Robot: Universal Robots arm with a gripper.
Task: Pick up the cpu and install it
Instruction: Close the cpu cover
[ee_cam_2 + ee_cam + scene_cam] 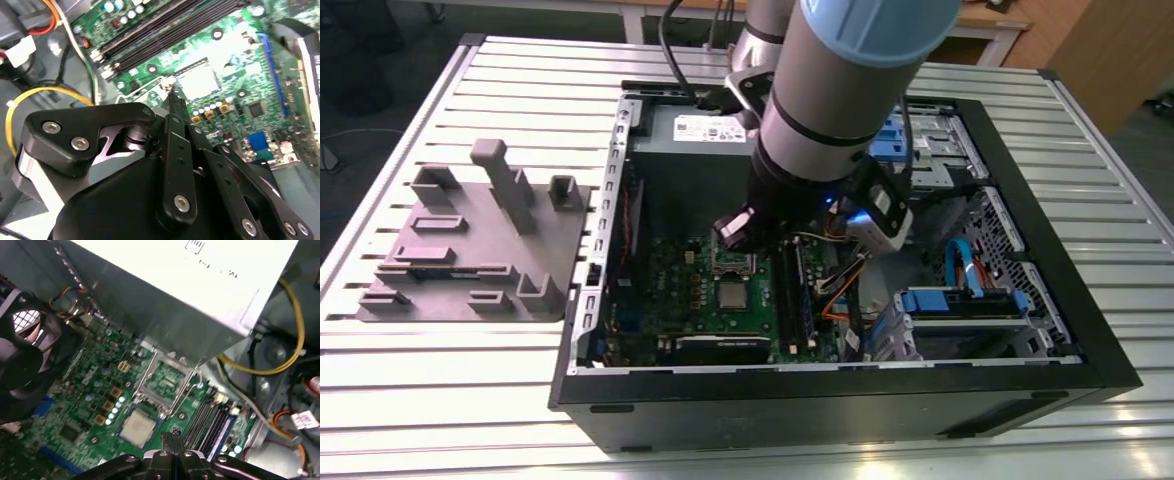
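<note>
Nearest, we see the black two-fingered gripper point(173, 436) with its fingers pressed together, empty, above the green motherboard point(75, 410). Just past its tips, the small silver-grey square cpu point(137, 429) lies flat beside the metal socket frame point(167, 380).

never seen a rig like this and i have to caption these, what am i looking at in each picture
This is a single robot arm reaching into an open computer case that lies on a slatted metal table. The exterior view is taken from a camera off the arm. Both wrist views come from cameras riding on the arm, looking past its gripper. A grey moulded fixture sits beside the case, at the exterior view's left. Inside the case are a green motherboard and a grey power supply box. The cpu, a small silver square, lies flat on the board beside an open metal frame. The gripper is shut, holds nothing and hovers near the cpu.
</note>
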